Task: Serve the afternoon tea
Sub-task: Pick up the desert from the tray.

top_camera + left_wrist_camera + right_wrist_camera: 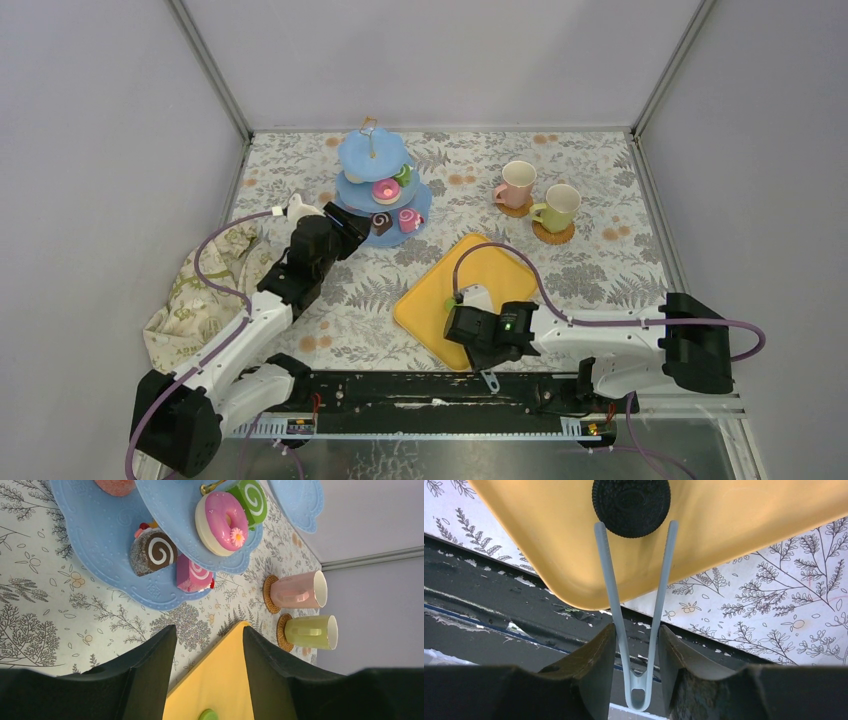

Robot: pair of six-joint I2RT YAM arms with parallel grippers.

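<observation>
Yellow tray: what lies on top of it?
A black cookie, between the tips of the tongs, and a small green piece. The right gripper hides part of the tray from above.

Plain lilac-grey walls [440,60] (joined by metal corner strips [212,68]) enclose a fern-print tabletop [600,255].

Nothing legible at the moment: no words, numbers, labels or brand marks anywhere in my views. At the upper centre of my right wrist view, the black cookie [631,507] has an embossed relief on its face, but it is too blurred for me to make out any letters.
</observation>
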